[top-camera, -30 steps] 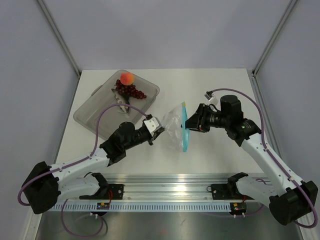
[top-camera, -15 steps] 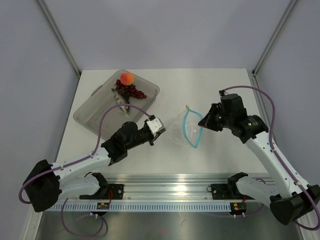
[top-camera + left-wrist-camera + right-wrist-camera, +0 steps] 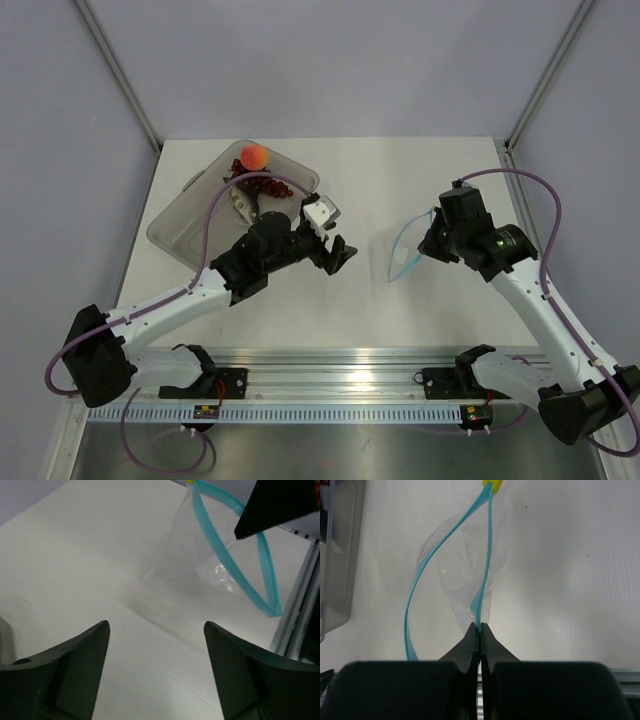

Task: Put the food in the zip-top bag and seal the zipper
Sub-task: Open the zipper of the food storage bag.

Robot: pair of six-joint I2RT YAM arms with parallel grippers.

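**Right gripper** (image 3: 428,241): at centre right of the top view. In the right wrist view its 2 fingers (image 3: 470,642) are pressed together on the zipper (image 3: 487,545), pinching 1 side of the teal strip at lower centre of the frame.

**Zip-top bag** (image 3: 405,252): held at its mouth edge by the right gripper, right of centre in the top view. The 2 sides of the zipper stand parted, forming an open loop. A yellow slider (image 3: 493,484) sits at the top edge of the right wrist view, where the 2 strips meet. The clear film (image 3: 460,580) hangs crumpled beyond the strip. Whether it rests on the table (image 3: 400,170) cannot be told.

**Left gripper** (image 3: 341,255): at the centre of the top view, between the tray (image 3: 172,228) and the bag, touching neither. In the left wrist view its fingers (image 3: 75,665) are spread wide with nothing between them and only bare table below. The open mouth of the bag shows at the upper right of that frame, well apart from the fingertips.

**Food**: a peach, grapes and a fish lie in the grey tray at the upper left of the top view. The peach (image 3: 253,156) sits at the tray's upper end. The grapes (image 3: 262,186) lie just below it, partly crossed by the left arm's purple cable (image 3: 205,250). None of them is in the bag.
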